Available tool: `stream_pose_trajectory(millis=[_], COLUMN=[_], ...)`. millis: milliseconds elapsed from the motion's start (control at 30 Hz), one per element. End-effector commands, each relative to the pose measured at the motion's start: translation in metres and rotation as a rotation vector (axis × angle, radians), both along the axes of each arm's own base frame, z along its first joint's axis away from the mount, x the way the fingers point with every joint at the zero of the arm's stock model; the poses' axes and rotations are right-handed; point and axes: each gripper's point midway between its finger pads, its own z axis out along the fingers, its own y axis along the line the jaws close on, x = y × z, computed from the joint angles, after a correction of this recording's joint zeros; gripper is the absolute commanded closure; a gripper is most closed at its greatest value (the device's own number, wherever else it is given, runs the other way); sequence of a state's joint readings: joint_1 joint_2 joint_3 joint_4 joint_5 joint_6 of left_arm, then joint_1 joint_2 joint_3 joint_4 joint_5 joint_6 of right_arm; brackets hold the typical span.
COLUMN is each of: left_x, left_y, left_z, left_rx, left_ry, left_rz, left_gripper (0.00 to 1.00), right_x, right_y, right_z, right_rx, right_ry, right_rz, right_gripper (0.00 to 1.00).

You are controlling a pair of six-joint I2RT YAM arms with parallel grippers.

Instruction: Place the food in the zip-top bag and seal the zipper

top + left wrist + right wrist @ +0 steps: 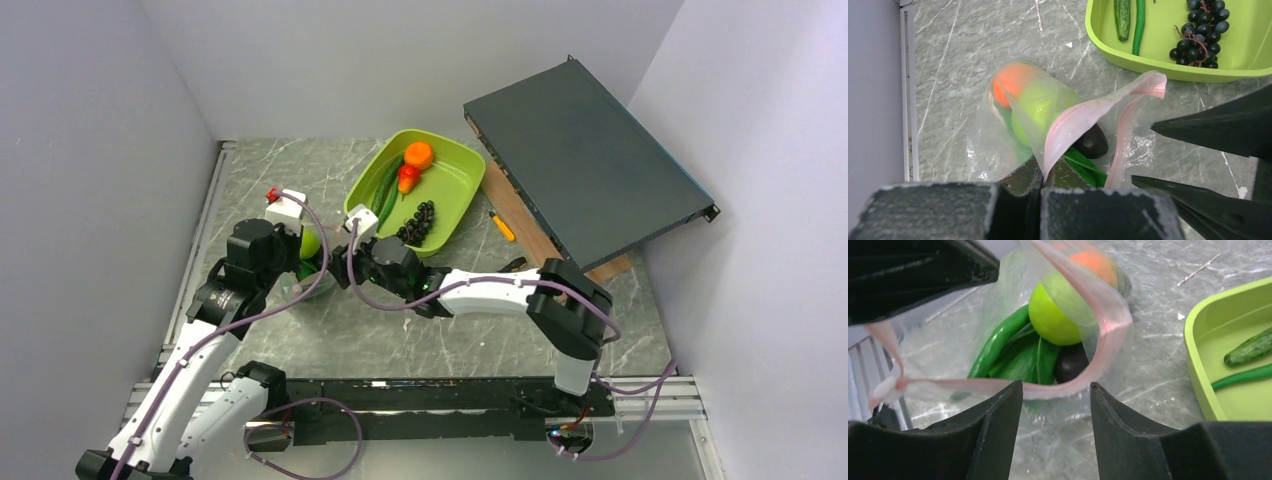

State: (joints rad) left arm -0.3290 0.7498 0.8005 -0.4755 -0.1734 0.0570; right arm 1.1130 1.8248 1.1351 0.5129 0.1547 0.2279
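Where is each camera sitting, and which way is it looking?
Top external: high behind the arms, looking down on the grey marbled table and lime-green plastic tray; the left arm and right arm show.
Left wrist: on the left arm, looking past the left hand at the clear plastic zip-top bag it pinches; the right hand pokes in.
Right wrist: on the right arm, looking through the open right hand into the bag's mouth.
Shared: both wrist views show the round green toy apple inside the bag.
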Motion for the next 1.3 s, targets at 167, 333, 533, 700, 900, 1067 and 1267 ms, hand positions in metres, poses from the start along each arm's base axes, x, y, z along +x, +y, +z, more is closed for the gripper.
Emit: stream_pose_trajectory(millis=[167,333,533,700,900,1067,1267], left_x=[0.008,0.008,0.009,0.009,0.010,0.011,0.011], left_y=[-0.006,-0.005,-0.007,-0.006,-0.006,-0.005,-0.005], left_z=[0.020,0.021,0.021,0.020,0.018,0.017,0.017], left_rx=[-0.035,-0.034,-0.037,-0.034,-0.030,-0.027,-0.026], left_ry=[-0.069,-0.075,-0.069,-0.070,-0.062,-0.059,-0.063], left_rz=[-0.011,-0.005,-0.016,-0.008,-0.006,-0.002,0.000], left_gripper=[1.00,1.00,1.00,1.00,1.00,1.00,1.00], right_x=[-0.009,0.007,0.059,0.111,0.168,0.221,0.277], right_y=[-0.044,-0.081,-0.129,-0.160,-0.165,-0.161,-0.163], right_z=[0.023,0.017,0.005,-0.009,-0.013,-0.013,-0.027], right_rx=[-0.018,-0.082,-0.126,-0.227,-0.238,-0.225,-0.294], right_ry=[-0.031,-0.076,-0.029,0.053,0.101,0.114,0.087], right_rz=[-0.032,-0.151,-0.345,-0.550,-0.674,-0.714,-0.781], right_gripper=[0.42,0.42,0.40,0.36,0.23,0.23,0.11])
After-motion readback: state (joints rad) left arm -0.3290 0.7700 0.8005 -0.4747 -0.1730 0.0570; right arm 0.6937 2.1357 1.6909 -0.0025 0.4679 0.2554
